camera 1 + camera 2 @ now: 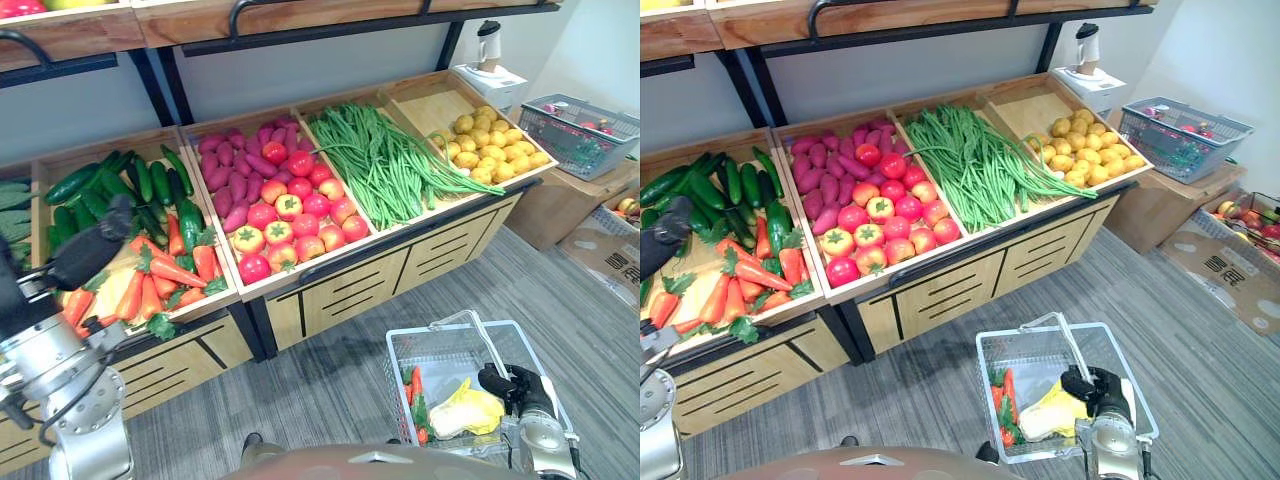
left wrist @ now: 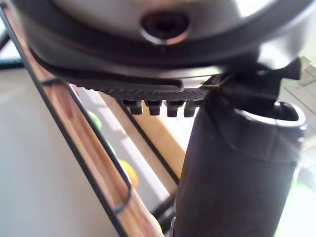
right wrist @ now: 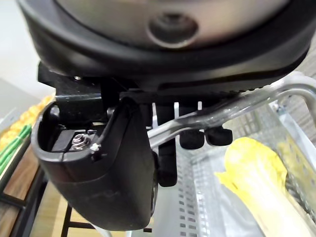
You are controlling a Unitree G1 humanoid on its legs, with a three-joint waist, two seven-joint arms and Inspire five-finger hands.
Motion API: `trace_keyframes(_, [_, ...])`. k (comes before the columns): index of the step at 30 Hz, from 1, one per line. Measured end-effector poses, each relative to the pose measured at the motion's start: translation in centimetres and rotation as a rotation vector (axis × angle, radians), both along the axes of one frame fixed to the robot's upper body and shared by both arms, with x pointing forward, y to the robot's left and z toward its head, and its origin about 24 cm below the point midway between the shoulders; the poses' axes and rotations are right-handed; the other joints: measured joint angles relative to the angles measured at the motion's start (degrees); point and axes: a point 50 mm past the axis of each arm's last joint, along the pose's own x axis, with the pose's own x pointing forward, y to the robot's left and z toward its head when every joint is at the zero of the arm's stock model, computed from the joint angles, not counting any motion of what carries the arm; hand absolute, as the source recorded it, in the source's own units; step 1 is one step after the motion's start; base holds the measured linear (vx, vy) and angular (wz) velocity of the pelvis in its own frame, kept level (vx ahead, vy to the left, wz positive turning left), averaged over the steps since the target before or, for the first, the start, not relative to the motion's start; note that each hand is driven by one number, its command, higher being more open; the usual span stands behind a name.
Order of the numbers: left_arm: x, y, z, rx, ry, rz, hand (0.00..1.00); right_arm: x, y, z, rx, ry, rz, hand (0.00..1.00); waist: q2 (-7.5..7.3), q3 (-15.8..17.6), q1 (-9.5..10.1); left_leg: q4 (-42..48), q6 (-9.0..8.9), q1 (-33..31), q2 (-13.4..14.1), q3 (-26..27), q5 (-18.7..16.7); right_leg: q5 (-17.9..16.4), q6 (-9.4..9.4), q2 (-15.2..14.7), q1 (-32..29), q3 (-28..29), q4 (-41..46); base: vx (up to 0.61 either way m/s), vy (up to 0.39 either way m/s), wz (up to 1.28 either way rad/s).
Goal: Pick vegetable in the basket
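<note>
The fingers (image 3: 191, 138) of my right hand (image 1: 515, 388) are curled round the silver handle (image 3: 237, 103) of the wire basket (image 1: 398, 350), and the thumb closes from the other side, so I have a full grip on the handle. Inside the basket a pale yellow cabbage (image 1: 466, 412) lies on the side nearest that hand. Beside it, on the far side from the hand, are orange-red vegetables (image 1: 416, 384) with green tops.

The basket is in front of the display stand (image 1: 350, 287), below its green beans (image 1: 385, 165) and over the grey floor (image 1: 330, 380). My left hand (image 1: 92, 250) hovers at the stand's left end, above the loose carrots (image 1: 165, 270) and just in front of the cucumbers (image 1: 105, 185). That hand is open.

Going right along the stand I see purple sweet potatoes (image 1: 235, 165), tomatoes (image 1: 290, 225), the beans, then potatoes (image 1: 490, 145). Past the stand's potato end, a second basket (image 1: 580, 130) sits on a cardboard box (image 1: 560, 210).
</note>
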Motion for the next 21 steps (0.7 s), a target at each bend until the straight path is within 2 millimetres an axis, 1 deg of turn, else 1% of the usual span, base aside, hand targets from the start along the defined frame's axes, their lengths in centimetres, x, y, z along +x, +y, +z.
trace_keyframes(1, [-0.7, 0.7, -0.2, -0.013, -0.002, 0.079, 1.00, -0.1, -0.1, 0.0, 0.000, 0.000, -0.008, 0.00, 0.02, -0.02, 0.33, -0.15, 0.01, 0.02, 0.00, -0.06, 0.05, 0.00, 0.00, 0.00, 0.03, -0.09, 0.01, 0.02, 0.012, 0.05])
trace_keyframes(4, [-1.9, 2.3, -1.2, -0.048, 0.006, 0.219, 1.00, -0.3, -0.3, 0.0, 0.000, 0.000, -0.027, 0.00, 0.01, -0.05, 0.89, -0.33, 0.03, 0.05, -0.01, -0.05, 0.08, -0.01, 0.01, -0.01, 0.04, -0.14, 0.01, 0.00, 0.000, 0.00])
trace_keyframes(5, [-2.4, 3.2, -1.9, -0.060, 0.039, 0.287, 1.00, -0.3, -0.4, 0.0, -0.001, -0.002, -0.036, 0.00, 0.08, -0.09, 1.03, -0.47, 0.05, 0.06, -0.02, -0.06, 0.13, -0.04, 0.02, -0.02, 0.03, -0.18, 0.01, 0.00, 0.000, 0.00])
trace_keyframes(7, [-3.5, 4.9, -3.6, -0.100, 0.112, 0.408, 1.00, -0.4, -0.6, 0.1, -0.003, -0.006, -0.045, 0.00, 0.16, -0.14, 1.04, -0.57, 0.08, 0.05, -0.02, -0.10, 0.15, -0.14, 0.04, -0.02, 0.01, -0.29, 0.00, 0.00, 0.000, 0.00])
trace_keyframes(8, [-3.9, 5.4, -4.2, -0.122, 0.134, 0.442, 1.00, -0.4, -0.6, 0.1, -0.004, -0.006, -0.048, 0.00, 0.19, -0.16, 1.04, -0.58, 0.08, 0.05, -0.02, -0.10, 0.15, -0.15, 0.06, -0.02, 0.01, -0.30, 0.00, 0.00, 0.000, 0.00])
trace_keyframes(10, [-5.6, 7.1, -7.1, -0.231, 0.238, 0.585, 1.00, -0.4, -0.7, 0.1, -0.006, -0.006, -0.052, 0.00, 0.09, -0.16, 1.14, -0.67, 0.10, 0.02, -0.04, -0.10, 0.12, -0.23, 0.12, -0.01, -0.07, -0.33, -0.01, 0.00, 0.000, 0.00])
trace_keyframes(11, [-6.2, 7.6, -8.3, -0.270, 0.279, 0.625, 1.00, -0.5, -0.7, 0.1, -0.008, -0.005, -0.054, 0.00, 0.02, -0.14, 1.12, -0.71, 0.11, 0.03, -0.04, -0.10, 0.11, -0.23, 0.13, 0.00, -0.12, -0.32, -0.01, 0.00, 0.000, 0.00])
trace_keyframes(12, [-6.6, 7.9, -9.1, -0.301, 0.309, 0.650, 1.00, -0.5, -0.7, 0.1, -0.008, -0.004, -0.055, 0.00, -0.04, -0.17, 1.12, -0.73, 0.12, 0.02, -0.04, -0.09, 0.11, -0.23, 0.13, 0.00, -0.17, -0.31, -0.01, 0.00, 0.000, 0.00])
trace_keyframes(13, [-7.3, 8.2, -10.7, -0.360, 0.368, 0.692, 1.00, -0.6, -0.6, 0.0, -0.007, 0.001, -0.058, 0.00, -0.26, -0.16, 1.26, -0.76, 0.14, 0.03, -0.04, -0.06, 0.08, -0.23, 0.13, 0.01, -0.22, -0.28, -0.01, 0.00, 0.000, 0.00])
trace_keyframes(14, [-7.7, 8.3, -11.5, -0.388, 0.397, 0.711, 1.00, -0.6, -0.6, -0.1, -0.006, 0.003, -0.058, 0.00, -0.42, -0.11, 1.32, -0.76, 0.14, 0.05, -0.04, -0.05, 0.07, -0.23, 0.14, 0.01, -0.24, -0.26, -0.01, 0.02, 0.012, -0.06])
trace_keyframes(15, [-8.7, 8.5, -13.3, -0.452, 0.460, 0.755, 1.00, -0.5, -0.5, -0.2, 0.000, 0.007, -0.057, 0.00, -0.79, -0.09, 1.38, -0.75, 0.16, 0.11, -0.04, 0.24, -0.01, -0.20, 0.16, 0.03, -0.44, 0.10, -0.01, 0.01, 0.011, -0.10])
trace_keyframes(16, [-9.2, 8.5, -14.0, -0.477, 0.490, 0.775, 1.00, -0.4, -0.5, -0.2, 0.001, 0.006, -0.057, 0.00, -0.93, -0.09, 1.41, -0.75, 0.17, 0.18, -0.04, 0.49, -0.06, -0.17, 0.19, 0.04, -0.58, 0.41, -0.02, 0.01, 0.012, -0.17])
trace_keyframes(18, [-11.1, 8.2, -16.9, -0.575, 0.613, 0.819, 1.00, -0.3, -0.5, -0.2, 0.001, 0.004, -0.057, 0.00, -1.18, -0.10, 1.25, -0.72, 0.37, 0.69, -0.09, 1.18, -0.35, -0.12, 0.26, 0.04, -0.70, 1.21, -0.02, 0.02, 0.018, -0.19])
trace_keyframes(19, [-11.6, 8.1, -17.6, -0.607, 0.639, 0.827, 1.00, -0.3, -0.5, -0.2, 0.001, 0.004, -0.057, 0.00, -1.21, -0.09, 1.25, -0.73, 0.42, 0.96, -0.09, 1.48, -0.45, -0.12, 0.26, 0.06, -0.66, 1.51, -0.02, 0.02, 0.021, -0.22])
trace_keyframes(20, [-12.9, 7.7, -19.5, -0.701, 0.695, 0.852, 1.00, -0.3, -0.5, -0.2, 0.001, 0.003, -0.057, 0.00, -1.18, -0.12, 1.18, -0.70, 0.54, 1.49, -0.10, 2.20, -0.71, -0.11, 0.28, 0.05, -0.61, 2.12, -0.02, 0.02, 0.018, -0.20])
trace_keyframes(21, [-13.5, 7.5, -20.3, -0.747, 0.710, 0.864, 1.00, -0.3, -0.5, -0.2, 0.002, 0.004, -0.057, 0.00, -1.19, -0.11, 1.17, -0.74, 0.59, 1.79, -0.10, 2.53, -0.78, -0.10, 0.29, 0.05, -0.56, 2.38, -0.02, 0.03, 0.021, -0.21])
